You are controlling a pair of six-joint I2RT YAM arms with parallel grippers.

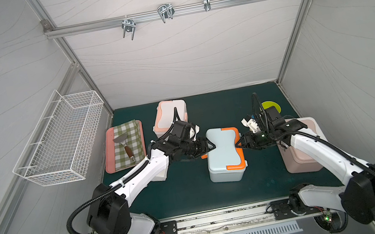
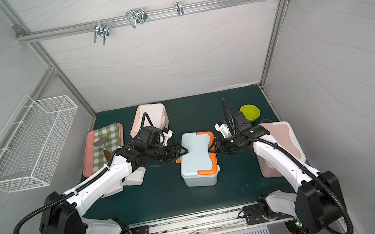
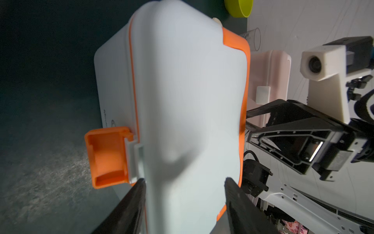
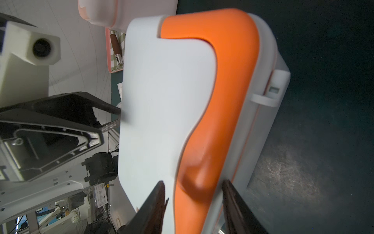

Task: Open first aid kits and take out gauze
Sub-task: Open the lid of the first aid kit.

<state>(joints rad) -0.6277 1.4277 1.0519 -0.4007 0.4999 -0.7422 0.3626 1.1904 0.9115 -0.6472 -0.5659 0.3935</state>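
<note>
Green mat (image 1: pixel 190 195), lid-opening step: light blue kit (image 1: pixel 224 152) sits between left gripper (image 1: pixel 211 145) and right gripper (image 1: pixel 237 144), each straddling a lid end, clamped or not I cannot tell; side latch (image 3: pixel 107 158) hangs flipped out, so next probably an even, level lift.

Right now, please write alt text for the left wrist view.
A light blue plastic box with orange trim fills the view, one orange latch flipped open. The left gripper's black fingers flank its near end; the right gripper opposite.
</note>
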